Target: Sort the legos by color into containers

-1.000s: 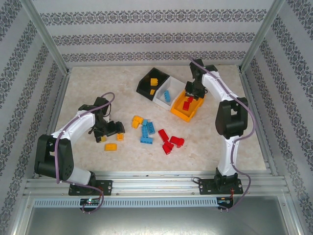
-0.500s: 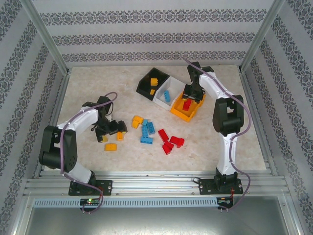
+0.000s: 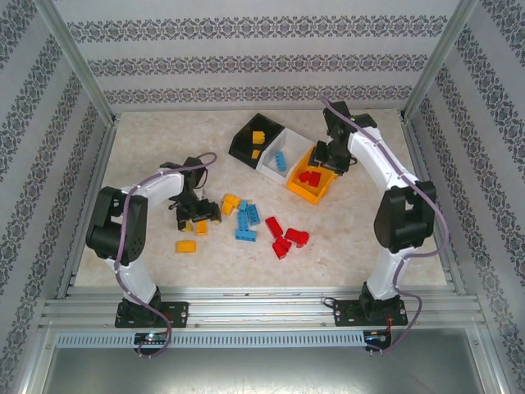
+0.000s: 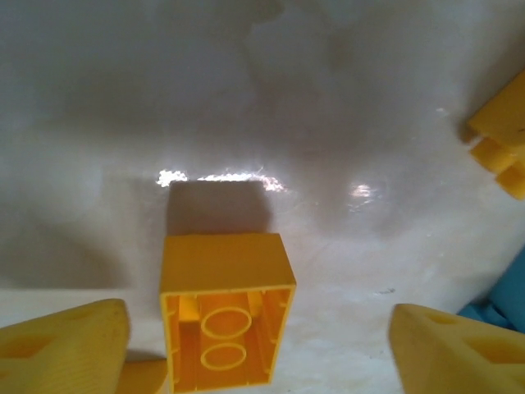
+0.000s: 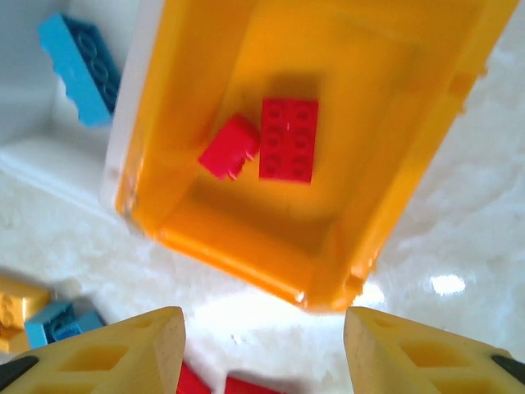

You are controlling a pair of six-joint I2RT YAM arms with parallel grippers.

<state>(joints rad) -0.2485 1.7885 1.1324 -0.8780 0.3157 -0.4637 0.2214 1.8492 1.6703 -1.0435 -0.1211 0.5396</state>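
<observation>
Starting at the near side of the pale marbled table (image 3: pixel 139 139), a flat yellow-orange studded plastic brick (image 3: pixel 185 245) lies alone, with a cluster of red plastic bricks (image 3: pixel 285 237) well to its right. Just behind the lone brick hangs the left gripper (image 3: pixel 199 215). From above its fingers are too small to read, and they hide part of what lies under them. The left wrist view shows them spread wide, the yellow fingertips (image 4: pixel 66 345) cut off by the bottom edge. Between them, nearer the left one, a small yellow-orange brick lying hollow side up (image 4: pixel 225 320) rests on the table; whether it touches that fingertip I cannot tell. Cropped yellow scraps (image 4: pixel 502 139) and a blue corner (image 4: pixel 504 300) poke in at the right edge.

Further back lie a few blue plastic bricks (image 3: pixel 246 220) and a yellow-orange pair (image 3: pixel 230 203). Beyond them three joined bins run in a slanted row. The orange plastic bin (image 3: pixel 302 194) holds red pieces. Two are plain in the right wrist view: a six-stud red brick (image 5: pixel 289 139) and a smaller red block (image 5: pixel 230 146) just beside it. The right gripper (image 3: pixel 328 160) hovers over that bin, fingers wide apart and empty. The white plastic bin (image 3: pixel 267 170) holds a single blue brick (image 3: pixel 280 161). The black plastic bin (image 3: pixel 242 148), farthest left, holds two yellow-orange bricks (image 3: pixel 257 137).
</observation>
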